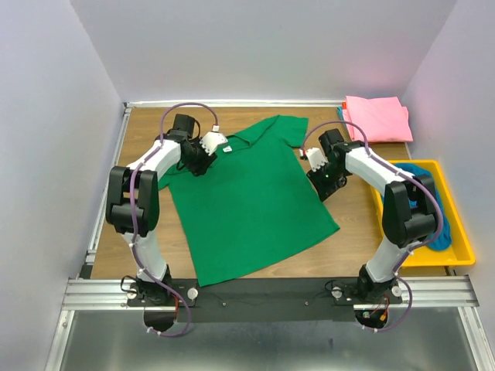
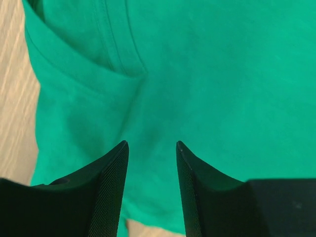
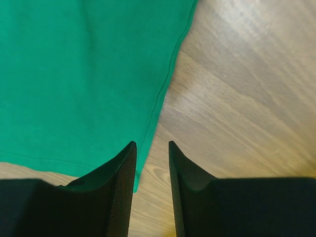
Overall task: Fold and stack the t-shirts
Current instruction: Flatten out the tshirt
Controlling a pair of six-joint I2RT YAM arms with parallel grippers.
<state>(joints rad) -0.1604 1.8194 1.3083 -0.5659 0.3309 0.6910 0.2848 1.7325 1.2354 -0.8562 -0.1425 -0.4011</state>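
Note:
A green t-shirt lies spread flat on the wooden table, collar at the far side. My left gripper hovers over its left shoulder near the collar; the left wrist view shows its jaws open and empty above green fabric and a sleeve seam. My right gripper hovers at the shirt's right side; in the right wrist view its jaws are open, straddling the shirt's hem edge. A folded pink t-shirt lies at the far right corner. A teal-blue t-shirt is bunched in the tray.
A yellow plastic tray sits at the right edge of the table, beside my right arm. Bare wood shows to the right of the green shirt. White walls enclose the table on three sides.

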